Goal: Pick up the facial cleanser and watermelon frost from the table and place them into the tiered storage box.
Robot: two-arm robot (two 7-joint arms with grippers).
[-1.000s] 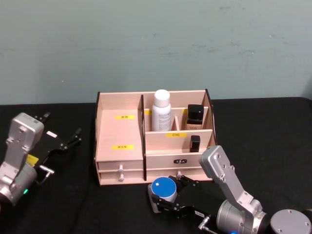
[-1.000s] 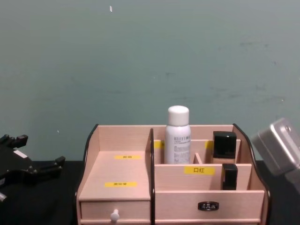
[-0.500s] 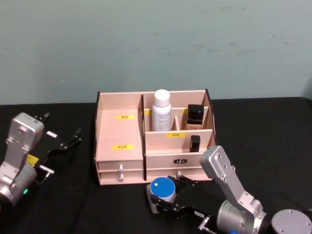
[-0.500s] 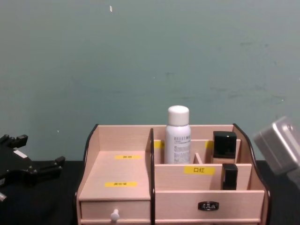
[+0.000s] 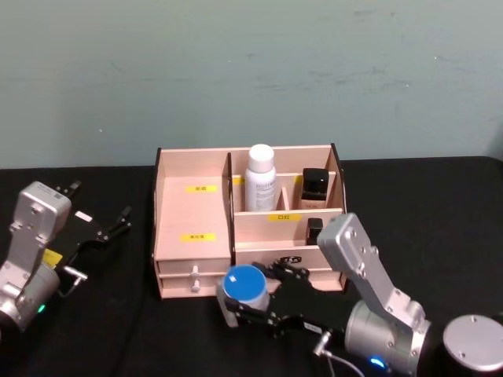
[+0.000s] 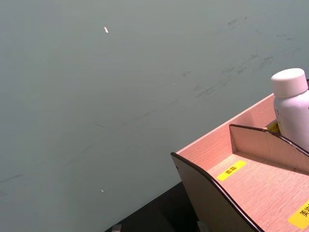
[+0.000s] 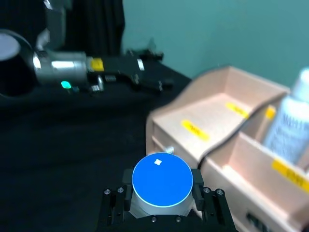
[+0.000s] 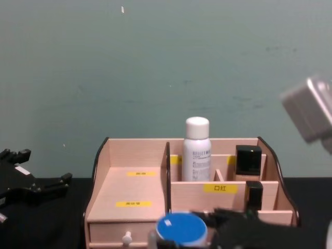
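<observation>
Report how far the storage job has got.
Done: the facial cleanser stands in a rear compartment of the tiered storage box. In hand: the right hand grips the watermelon frost in front of the drawers. Left: placing that jar in the box. The left hand sits beside the box.

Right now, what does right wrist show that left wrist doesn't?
Right wrist alone: the right gripper shut on the watermelon frost, the left gripper parked farther off over the black table, and a drawer knob. Left wrist alone: the facial cleanser's rounded white cap, sharp against the green wall. Both: the tiered storage box with its yellow labels, and the facial cleanser standing in a rear compartment.
</observation>
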